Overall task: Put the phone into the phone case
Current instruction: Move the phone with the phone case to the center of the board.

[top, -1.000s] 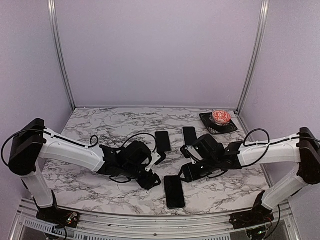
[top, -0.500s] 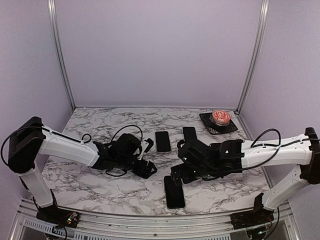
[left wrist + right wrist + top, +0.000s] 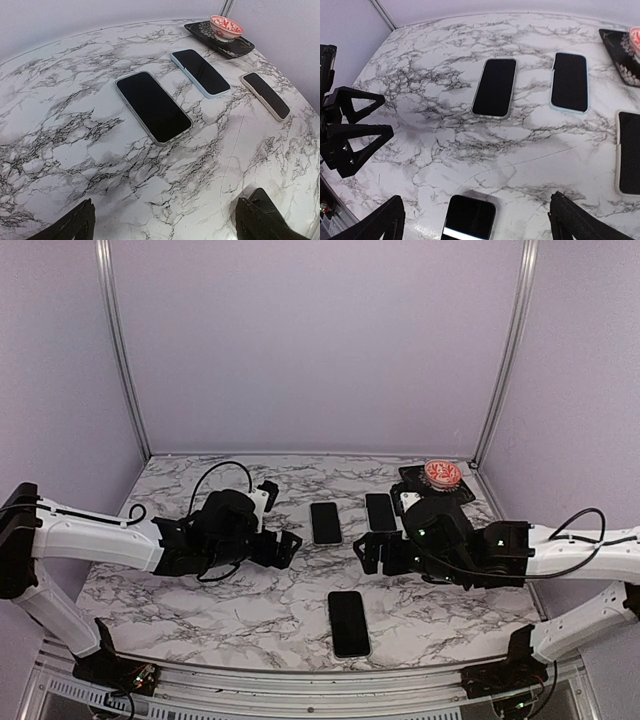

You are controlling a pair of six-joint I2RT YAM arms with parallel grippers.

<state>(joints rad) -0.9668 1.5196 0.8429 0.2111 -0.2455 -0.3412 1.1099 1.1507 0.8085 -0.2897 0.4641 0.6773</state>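
A black phone [image 3: 349, 623] lies flat near the table's front edge, with a thin pale case rim around it; its top end [image 3: 469, 219] shows low in the right wrist view. My left gripper [image 3: 281, 516] hovers open to the phone's back left, its dark fingers [image 3: 75, 224] spread wide over bare marble with nothing between them. My right gripper [image 3: 368, 546] hangs open above and behind the phone, which shows between its spread fingertips [image 3: 565, 212] without touching them. The left gripper [image 3: 385, 115] also shows at the left of the right wrist view.
Further back lie a grey-rimmed phone [image 3: 325, 523] and a light-blue-cased one [image 3: 380, 512]. A cream-cased phone [image 3: 265, 95] lies to their right. A red-patterned bowl [image 3: 441, 473] sits on a black tray [image 3: 420, 492] in the back right corner.
Both grippers were low beside the front phone; they have opened wide and drawn back and up, the left toward the back left, the right toward the back. The phone stays flat.
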